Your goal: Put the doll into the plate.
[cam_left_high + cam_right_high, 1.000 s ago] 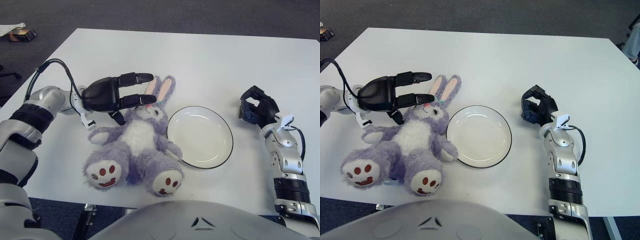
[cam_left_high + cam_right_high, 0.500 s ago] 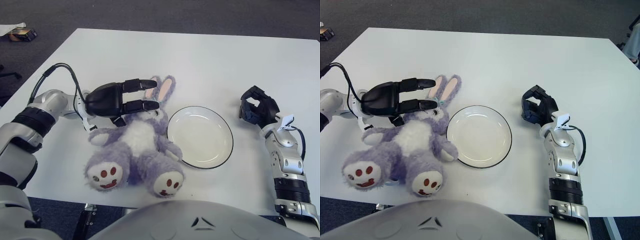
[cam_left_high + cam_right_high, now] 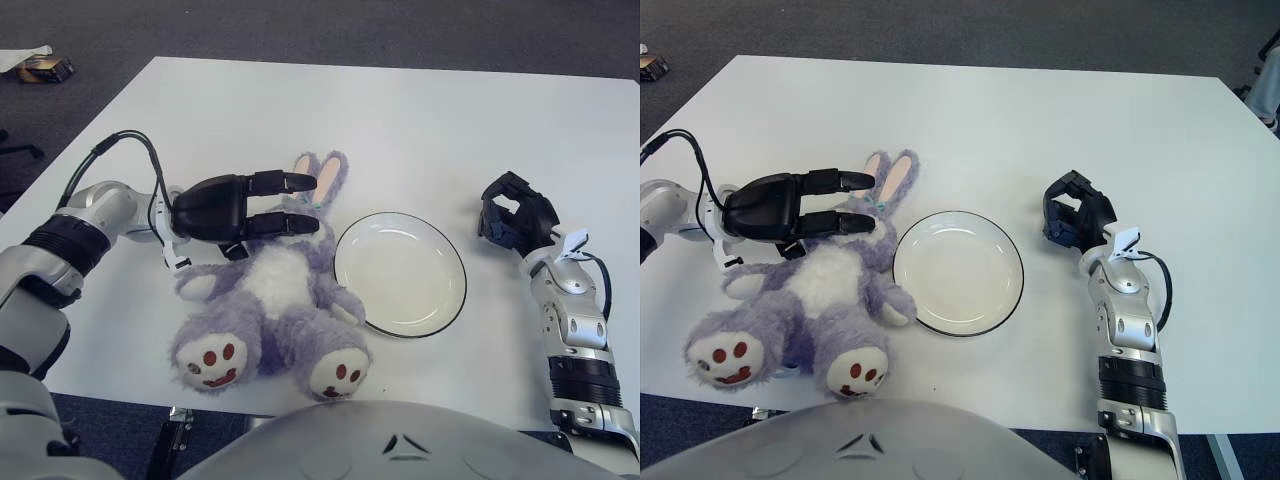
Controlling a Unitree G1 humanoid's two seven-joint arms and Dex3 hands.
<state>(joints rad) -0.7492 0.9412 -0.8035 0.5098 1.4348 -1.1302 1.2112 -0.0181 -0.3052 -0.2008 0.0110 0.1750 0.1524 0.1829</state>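
since a second ago the left hand (image 3: 235, 205) has dropped lower over the doll's head and its fingers have turned more level, while the doll (image 3: 275, 290) has slid a little toward the lower edge of the frame, its feet now nearer the bottom.

left eye view: the doll lies on its back on the white worktop (image 3: 420, 120), left of centre, ears pointing up the frame and feet toward the bottom. the left hand's fingers (image 3: 285, 182) straddle the head, one pair above the face and one across it, still spread open over it and not clamped. the plate (image 3: 400, 273) sits empty at centre right, its rim touching the doll's arm. the right hand (image 3: 515, 222) shows at the right, beside the plate, its fingers curled on nothing.

right eye view: same layout; the left hand (image 3: 790, 207) sits at centre left over the doll's head (image 3: 865, 215), and the plate (image 3: 958, 272) holds nothing.

as a judgement, the task is at the grasp stage: lifting, carrying across and setting the doll in the plate all remain.
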